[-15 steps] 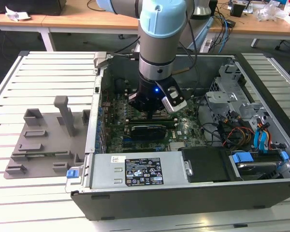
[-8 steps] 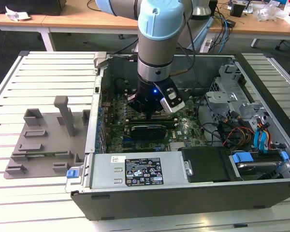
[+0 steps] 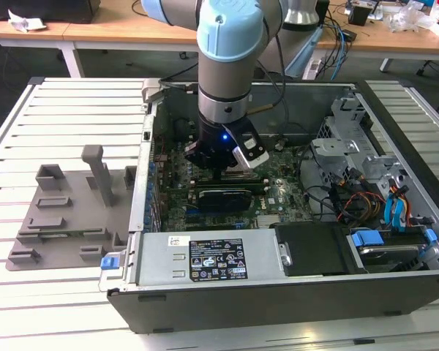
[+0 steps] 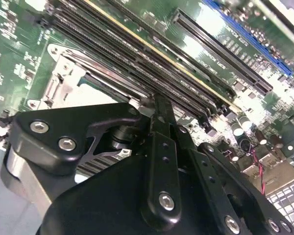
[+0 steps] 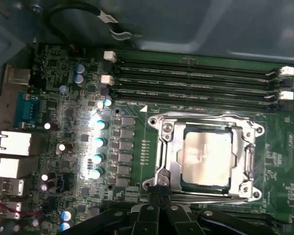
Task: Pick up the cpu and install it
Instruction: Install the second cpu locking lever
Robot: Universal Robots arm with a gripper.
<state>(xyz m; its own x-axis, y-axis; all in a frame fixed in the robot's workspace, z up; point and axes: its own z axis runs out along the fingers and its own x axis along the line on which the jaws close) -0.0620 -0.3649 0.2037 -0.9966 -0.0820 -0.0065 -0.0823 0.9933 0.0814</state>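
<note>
arm's gripper (image 3: 223,170) low over motherboard (image 3: 278,197) inside open computer case (image 3: 293,292), first wrist view shows cpu (image 5: 206,157) lying in socket frame (image 5: 206,159), jaws together, holding nothing

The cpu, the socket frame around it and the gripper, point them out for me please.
cpu (image 5: 206,157), first wrist view, middle of its metal top.
socket frame (image 5: 165,147), first wrist view, its metal side rail.
gripper (image 3: 223,170), exterior view, its fingertip end.

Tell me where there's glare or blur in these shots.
In the first wrist view, bright glare washes the capacitors and streaks the cpu top; in the second wrist view, the gripper is soft and the slots flare white; the exterior view is evenly lit.
</note>
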